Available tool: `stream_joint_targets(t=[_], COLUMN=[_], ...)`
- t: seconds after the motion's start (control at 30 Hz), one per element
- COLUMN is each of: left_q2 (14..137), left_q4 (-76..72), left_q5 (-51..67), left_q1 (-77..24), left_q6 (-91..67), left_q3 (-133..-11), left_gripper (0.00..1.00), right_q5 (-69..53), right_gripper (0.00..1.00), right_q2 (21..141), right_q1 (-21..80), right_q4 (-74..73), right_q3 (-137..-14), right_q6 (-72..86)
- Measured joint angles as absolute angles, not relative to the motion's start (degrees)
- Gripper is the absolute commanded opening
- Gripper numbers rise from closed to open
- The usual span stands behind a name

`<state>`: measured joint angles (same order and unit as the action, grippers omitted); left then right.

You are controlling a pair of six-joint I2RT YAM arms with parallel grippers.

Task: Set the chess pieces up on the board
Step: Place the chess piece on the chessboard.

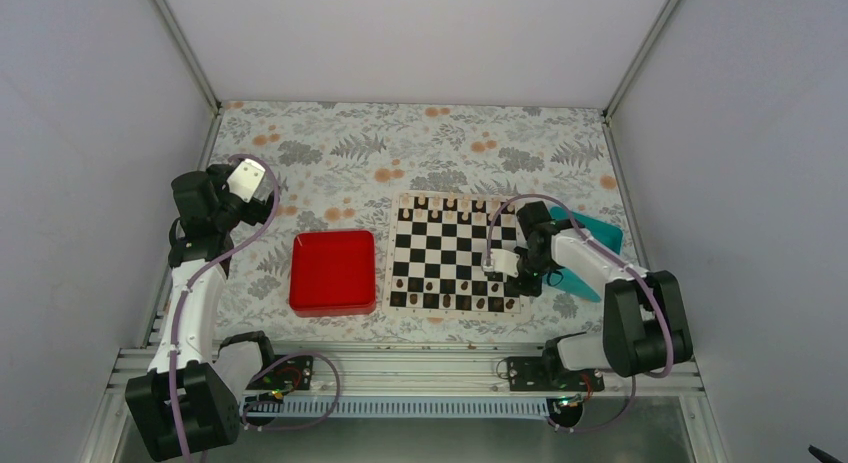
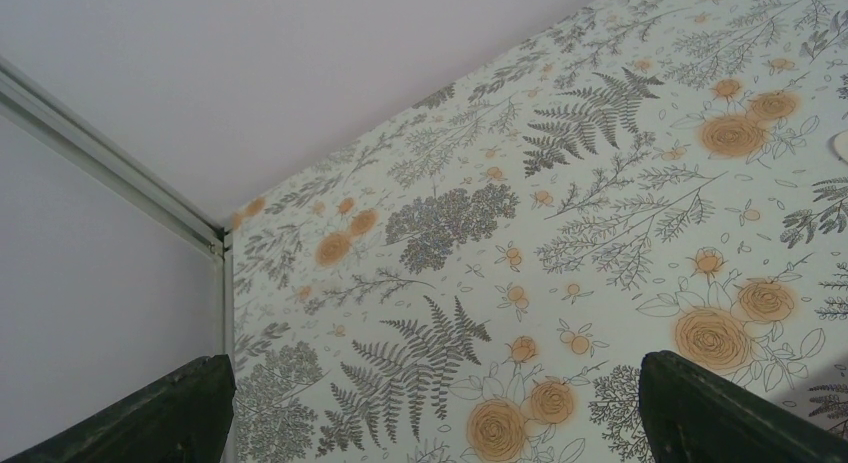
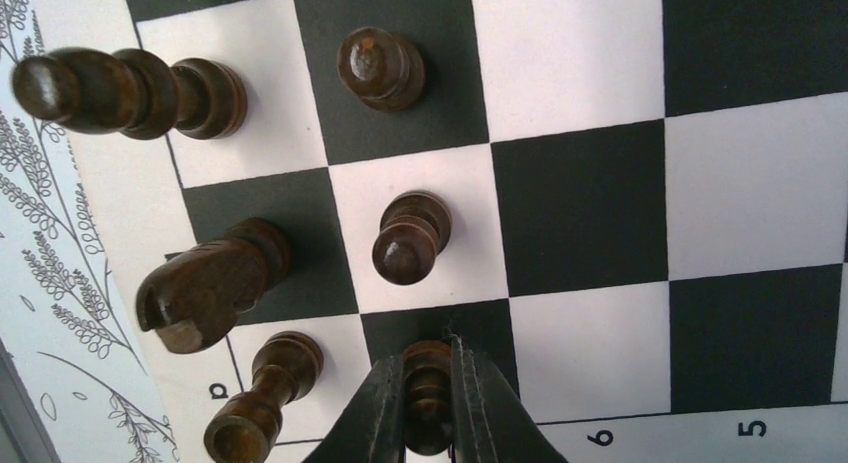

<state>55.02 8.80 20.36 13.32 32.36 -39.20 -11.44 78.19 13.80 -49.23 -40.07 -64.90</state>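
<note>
The board of black and cream squares lies right of centre on the table, with dark pieces along its near edge and pale-topped ones along its far edge. My right gripper is low over the board's near right corner. In the right wrist view it is shut on a dark pawn over a black edge square. Around it stand a pawn, a knight, a rook, a bishop and another pawn. My left gripper is open and empty, raised at the far left.
A red square tray lies left of the board. A teal tray lies right of the board, partly under my right arm. The left wrist view shows only the floral tablecloth and the enclosure's corner post.
</note>
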Motion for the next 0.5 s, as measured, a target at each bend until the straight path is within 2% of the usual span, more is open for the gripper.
stream_joint_targets(t=[0.23, 0.5], left_q2=[55.24, 55.29], left_q4=[8.80, 8.80], left_q5=[20.36, 20.38], left_q1=[13.32, 13.32], left_q6=[32.36, 32.36], left_q3=[-39.20, -39.20], left_gripper=[1.00, 1.00], right_q5=[-11.38, -11.16], right_gripper=[0.13, 0.33], right_q2=[79.26, 78.91], right_q1=[13.80, 13.80], right_q4=[-48.95, -49.74], right_q3=[-40.38, -41.34], right_q6=[-64.88, -64.86])
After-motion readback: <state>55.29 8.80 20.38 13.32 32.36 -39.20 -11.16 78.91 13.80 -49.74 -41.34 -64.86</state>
